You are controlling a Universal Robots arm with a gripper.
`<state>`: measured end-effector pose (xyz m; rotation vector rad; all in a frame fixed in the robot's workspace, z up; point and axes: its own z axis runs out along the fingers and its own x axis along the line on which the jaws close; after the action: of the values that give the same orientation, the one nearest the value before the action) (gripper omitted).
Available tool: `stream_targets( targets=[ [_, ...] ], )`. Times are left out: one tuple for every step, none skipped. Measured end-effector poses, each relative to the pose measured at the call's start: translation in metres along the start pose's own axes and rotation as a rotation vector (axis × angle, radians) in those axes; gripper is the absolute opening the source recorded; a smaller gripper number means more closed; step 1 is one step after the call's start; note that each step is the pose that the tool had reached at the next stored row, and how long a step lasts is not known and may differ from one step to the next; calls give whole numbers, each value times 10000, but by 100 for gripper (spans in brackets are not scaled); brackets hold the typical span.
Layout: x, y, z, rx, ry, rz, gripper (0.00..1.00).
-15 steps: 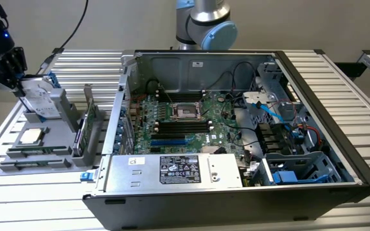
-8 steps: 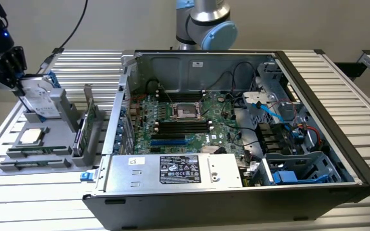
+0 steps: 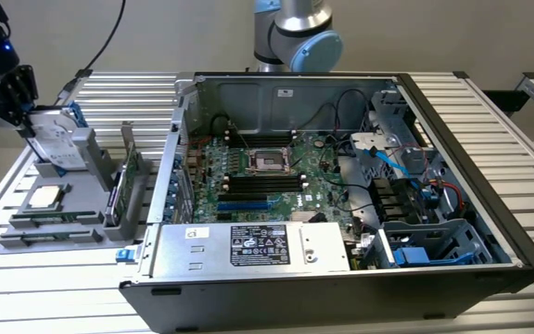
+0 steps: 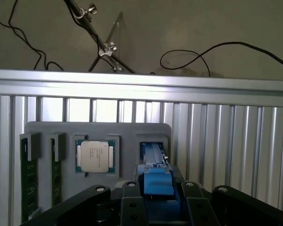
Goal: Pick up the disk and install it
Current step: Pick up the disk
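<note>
The gripper (image 3: pixel 26 120) stood at ten o'clock in the exterior view, its fingers (image 4: pixel 130 200) pinching the top edge of the disk (image 3: pixel 55 140) by the blue carrier bracket. In the wrist view the blue bracket of the disk (image 4: pixel 156 178) sat between the two black fingers of the gripper (image 4: pixel 158 200). The disk stood upright at the slot of the grey holder tray (image 3: pixel 89 156); whether it had cleared the slot could not be determined. At six o'clock of the disk, the tray carried a square processor chip (image 3: pixel 46 197) and two memory modules (image 3: pixel 49 219) standing on edge. At three o'clock of the tray, the open computer case (image 3: pixel 475 181) lay on the slatted aluminium table (image 3: pixel 527 216), exposing the motherboard (image 3: pixel 258 182).
</note>
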<state>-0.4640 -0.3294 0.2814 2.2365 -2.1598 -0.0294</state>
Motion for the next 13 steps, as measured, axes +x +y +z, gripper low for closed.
stream_targets(
  targets=[
    [0,0,-5,-2,4,-1,33],
    [-2,0,-8,-2,7,0,33],
    [-3,0,-13,-2,10,0,33],
    [-4,1,-19,-3,14,1,33],
    [-4,1,-25,-3,18,0,33],
    [-5,1,-29,-2,22,1,33],
    [-7,1,-35,-2,29,1,33],
    [-8,1,-41,-2,35,2,33],
    [-9,2,-47,-2,43,2,33],
    [-10,2,-53,-3,52,2,33],
    [-11,2,-61,-4,60,2,33],
    [-13,2,-67,-4,69,3,33],
    [-14,2,-74,-4,79,3,33]
  ],
)
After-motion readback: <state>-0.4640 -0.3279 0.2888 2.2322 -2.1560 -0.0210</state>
